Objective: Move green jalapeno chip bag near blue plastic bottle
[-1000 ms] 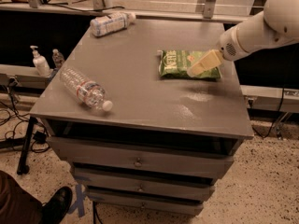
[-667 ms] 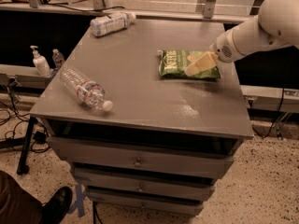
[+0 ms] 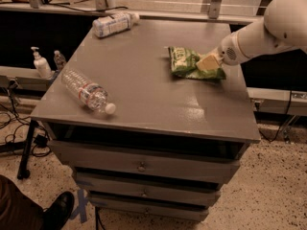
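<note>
The green jalapeno chip bag [image 3: 184,61] lies buckled between my closing fingers on the grey cabinet top [image 3: 144,85], right of centre. My gripper [image 3: 207,63] comes in from the right on a white arm and sits over the bag's right end, touching it. The blue plastic bottle [image 3: 113,24], with a pale blue-white label and white cap, lies on its side at the far back left of the top, well away from the bag.
A clear ribbed bottle [image 3: 88,92] with a narrow red-and-blue label lies at the front left. Drawers run below the top. A soap dispenser [image 3: 41,64] stands on a ledge at left. A shoe [image 3: 57,210] shows at the bottom left.
My arm and gripper have shifted slightly down over the bag's right end. The bag has buckled, its left end drawn to the right; both bottles lie where they were.
</note>
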You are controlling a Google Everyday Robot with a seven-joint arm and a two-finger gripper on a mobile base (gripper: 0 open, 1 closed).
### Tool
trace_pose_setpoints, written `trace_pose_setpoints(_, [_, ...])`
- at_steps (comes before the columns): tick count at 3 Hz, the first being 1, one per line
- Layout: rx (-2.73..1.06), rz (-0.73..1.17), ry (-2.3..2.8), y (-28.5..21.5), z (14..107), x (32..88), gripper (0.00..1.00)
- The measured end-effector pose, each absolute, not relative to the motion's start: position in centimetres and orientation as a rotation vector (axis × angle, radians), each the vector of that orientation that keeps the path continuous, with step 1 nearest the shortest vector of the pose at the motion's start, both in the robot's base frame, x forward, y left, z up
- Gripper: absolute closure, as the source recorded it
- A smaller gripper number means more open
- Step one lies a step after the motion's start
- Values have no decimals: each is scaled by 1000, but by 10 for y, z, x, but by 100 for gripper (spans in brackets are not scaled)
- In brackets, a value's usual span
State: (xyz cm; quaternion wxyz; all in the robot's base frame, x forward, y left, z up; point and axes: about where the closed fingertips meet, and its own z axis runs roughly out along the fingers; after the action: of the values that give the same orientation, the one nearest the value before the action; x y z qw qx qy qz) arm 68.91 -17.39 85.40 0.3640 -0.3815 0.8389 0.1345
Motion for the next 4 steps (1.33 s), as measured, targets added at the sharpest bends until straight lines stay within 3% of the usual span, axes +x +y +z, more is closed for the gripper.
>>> trace_pose_setpoints(1, [-971,347,2164,-177,855,688,88])
trace_pose_setpoints(2, [-969,349,2167,-177,857,688,100])
trace_pose_setpoints(4, [-963,318,2122,-178,904,698,100])
